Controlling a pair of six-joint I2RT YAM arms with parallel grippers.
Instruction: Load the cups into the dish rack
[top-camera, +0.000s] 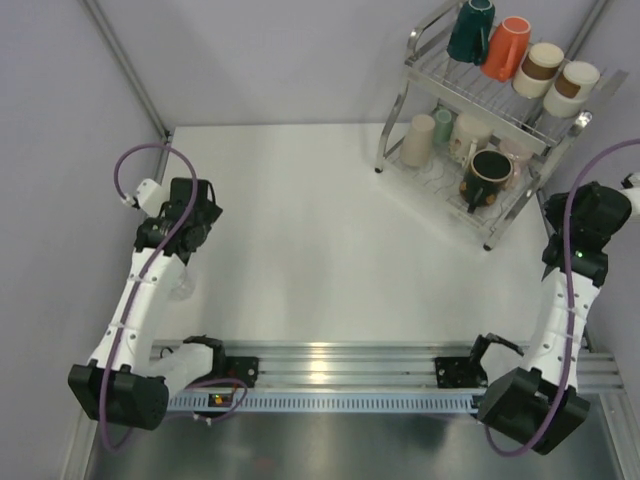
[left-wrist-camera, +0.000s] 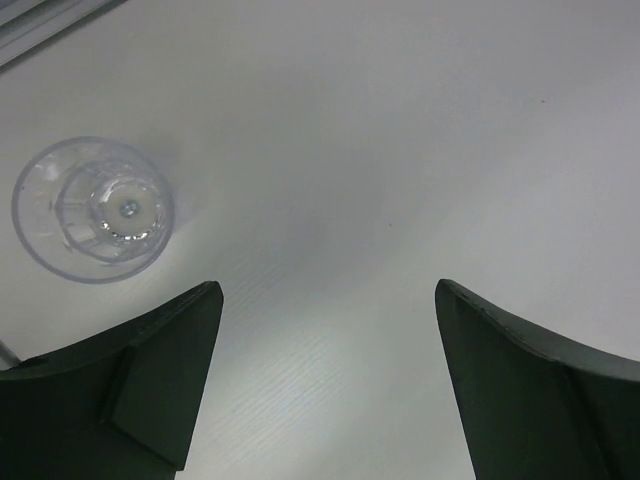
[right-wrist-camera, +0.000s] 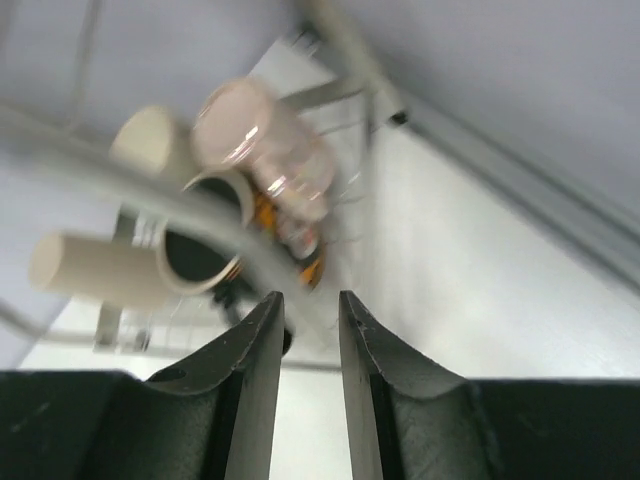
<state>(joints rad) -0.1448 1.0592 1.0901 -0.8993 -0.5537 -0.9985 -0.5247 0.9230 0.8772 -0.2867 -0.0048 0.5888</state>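
dish rack (top-camera: 455, 82): far right corner, both tiers carrying cups (top-camera: 507, 47) | clear cup (left-wrist-camera: 92, 210): standing on tabletop (top-camera: 300, 230), axis vertical, nearer left arm, just outside one finger of left gripper (left-wrist-camera: 328, 290), not between | left gripper: spread wide, empty | right gripper (right-wrist-camera: 310, 300): almost pressed together, empty, beside rack

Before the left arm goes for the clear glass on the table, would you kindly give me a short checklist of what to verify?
1. Left gripper open and empty: ok.
2. Clear glass lined up between its fingers: not ok; it sits outside the gap, past one finger.
3. Glass mouth up or down: cannot tell from above.
4. Right gripper out of the way: ok; nearly shut, empty, over by the dish rack.
5. Free slot in the dish rack: cannot tell; both tiers look crowded with cups.
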